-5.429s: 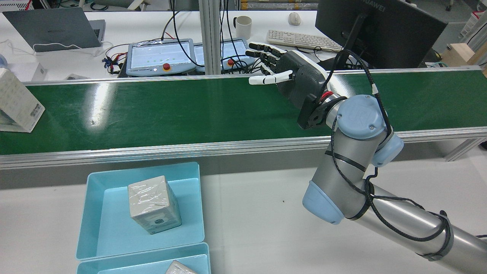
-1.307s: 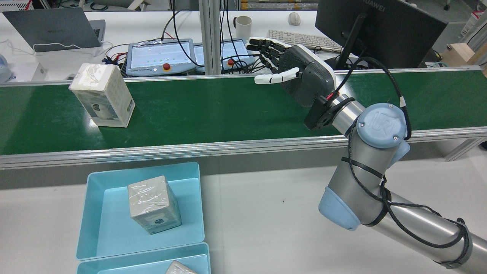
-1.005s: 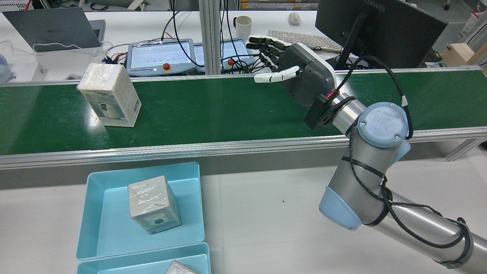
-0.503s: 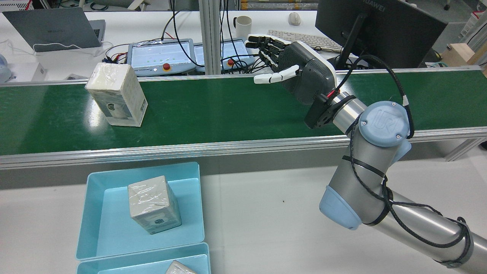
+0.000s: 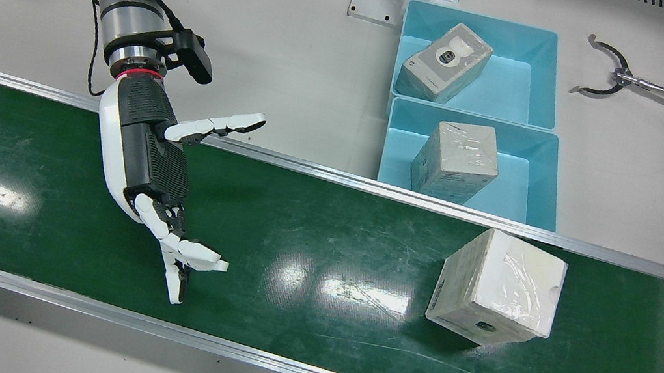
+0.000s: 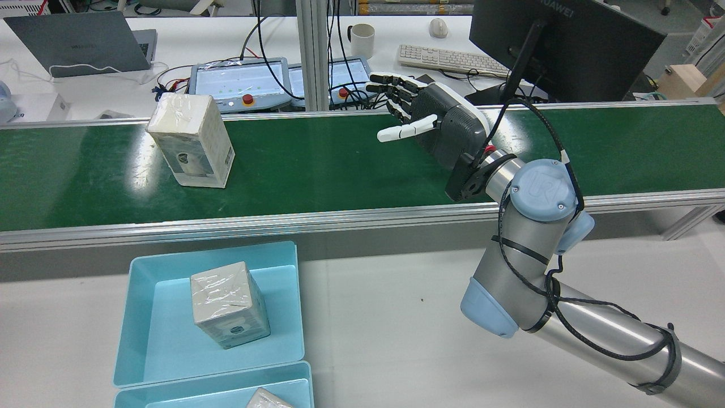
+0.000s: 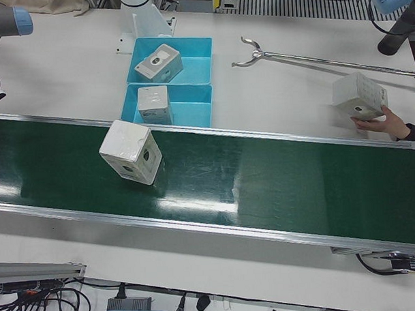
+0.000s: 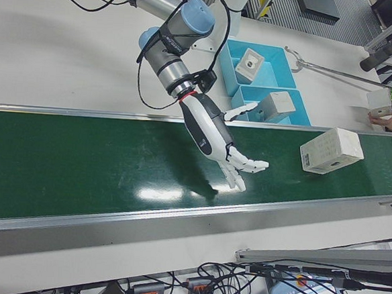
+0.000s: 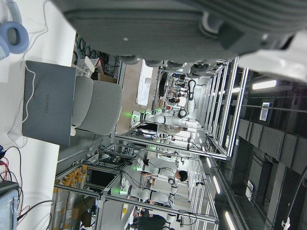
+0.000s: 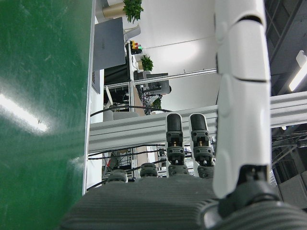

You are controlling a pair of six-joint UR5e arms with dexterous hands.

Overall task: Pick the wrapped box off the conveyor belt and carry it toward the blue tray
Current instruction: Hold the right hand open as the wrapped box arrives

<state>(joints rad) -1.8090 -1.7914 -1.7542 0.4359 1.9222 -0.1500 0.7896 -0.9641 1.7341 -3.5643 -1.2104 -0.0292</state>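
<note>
Across the station runs a glossy green belt between aluminium rails, with a white table on the robot's side and a desk of laptops, pendants and a monitor beyond it. On the belt stands the wrapped box, upright, well apart from the right hand, which hovers over the belt with fingers spread and thumb out, holding nothing. Two blue trays sit touching on the table just beside the near rail, each holding a box already. A long grabber tool lies on the table beyond them. At the left-front view's edge a person's hand holds another box, partly cut off. The left hand's camera shows mostly the lab beyond, with its grey underside across the top; that hand is open.
</note>
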